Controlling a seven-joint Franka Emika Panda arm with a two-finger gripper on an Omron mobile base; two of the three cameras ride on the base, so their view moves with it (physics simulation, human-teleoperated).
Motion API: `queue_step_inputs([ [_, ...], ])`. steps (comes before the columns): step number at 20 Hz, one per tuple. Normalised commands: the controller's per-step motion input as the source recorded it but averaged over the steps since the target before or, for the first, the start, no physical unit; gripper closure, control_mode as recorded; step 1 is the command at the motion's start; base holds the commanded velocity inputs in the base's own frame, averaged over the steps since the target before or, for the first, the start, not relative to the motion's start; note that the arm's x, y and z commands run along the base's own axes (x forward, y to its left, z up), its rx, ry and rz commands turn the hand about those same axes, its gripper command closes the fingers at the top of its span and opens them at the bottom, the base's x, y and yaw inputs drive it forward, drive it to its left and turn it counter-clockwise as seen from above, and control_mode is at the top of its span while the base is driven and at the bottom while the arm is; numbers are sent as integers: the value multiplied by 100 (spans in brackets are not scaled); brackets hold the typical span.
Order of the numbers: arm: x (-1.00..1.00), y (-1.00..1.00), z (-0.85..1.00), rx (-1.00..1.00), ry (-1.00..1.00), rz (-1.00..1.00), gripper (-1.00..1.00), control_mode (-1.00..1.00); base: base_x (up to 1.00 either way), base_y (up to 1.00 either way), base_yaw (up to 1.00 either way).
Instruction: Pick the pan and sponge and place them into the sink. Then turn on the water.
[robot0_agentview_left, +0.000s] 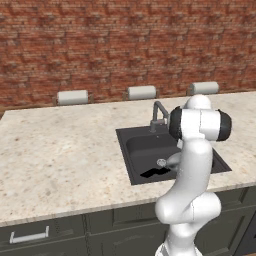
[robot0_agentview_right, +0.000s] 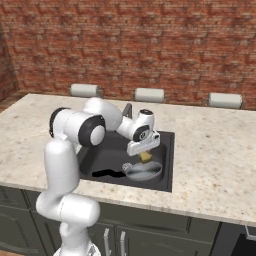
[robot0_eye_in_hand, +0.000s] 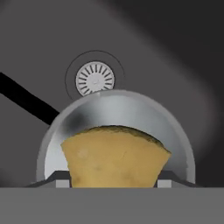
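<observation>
The grey pan (robot0_agentview_right: 145, 172) lies flat in the black sink (robot0_agentview_right: 168, 150), its black handle (robot0_agentview_right: 107, 173) pointing left. Just above the pan hangs the yellow-brown sponge (robot0_agentview_right: 145, 157), with my gripper (robot0_agentview_right: 145, 153) shut on it. In the hand view the sponge (robot0_eye_in_hand: 114, 155) sits between my fingertips (robot0_eye_in_hand: 165, 181), over the pan (robot0_eye_in_hand: 114, 103) and near the round silver drain (robot0_eye_in_hand: 95, 79). The arm hides most of the pan in the left base view, where the handle (robot0_agentview_left: 153, 173) and the grey faucet (robot0_agentview_left: 159, 114) show. The water is out of view.
A beige stone counter (robot0_agentview_left: 60, 150) surrounds the sink. Three grey rolls (robot0_agentview_left: 72, 97) (robot0_agentview_left: 142, 92) (robot0_agentview_left: 203, 88) lie along the brick back wall. Dark cabinet fronts (robot0_agentview_left: 45, 232) run below the counter's front edge.
</observation>
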Motion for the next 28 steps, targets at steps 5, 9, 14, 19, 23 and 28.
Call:
queue_step_inputs([
  [5,32,0,-55,6,0,15,100,-100,0,0,0],
  [9,13,0,-48,3,0,13,100,-100,0,0,0],
  [14,1,0,-43,0,0,9,100,-100,0,0,0],
  [19,-1,0,-36,0,0,7,100,-100,0,0,0],
  [23,0,0,-16,0,0,4,100,-100,0,0,0],
  [28,-3,0,-1,0,-3,1,-100,-100,0,0,0],
])
